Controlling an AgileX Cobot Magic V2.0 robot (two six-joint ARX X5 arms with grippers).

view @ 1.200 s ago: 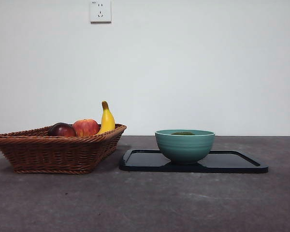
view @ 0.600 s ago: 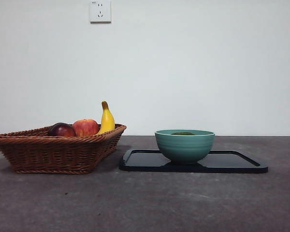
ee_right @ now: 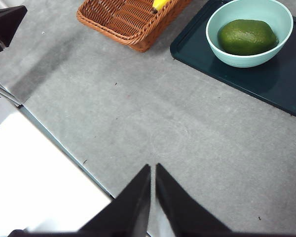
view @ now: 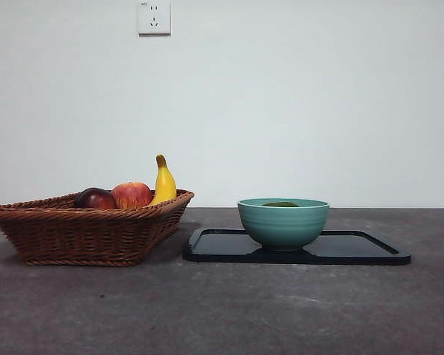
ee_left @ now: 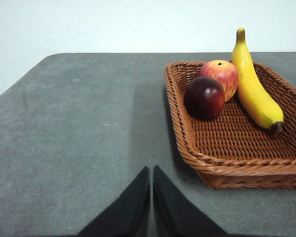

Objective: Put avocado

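Observation:
The dark green avocado lies inside the teal bowl. In the front view only its top shows above the bowl's rim. The bowl stands on a black tray, which also shows in the right wrist view. My right gripper is shut and empty, high over the bare table, well away from the bowl. My left gripper is shut and empty above the table, beside the wicker basket. Neither gripper shows in the front view.
The wicker basket stands left of the tray and holds a dark red-purple fruit, a red apple and a banana. The table's front edge and a white surface below it show in the right wrist view.

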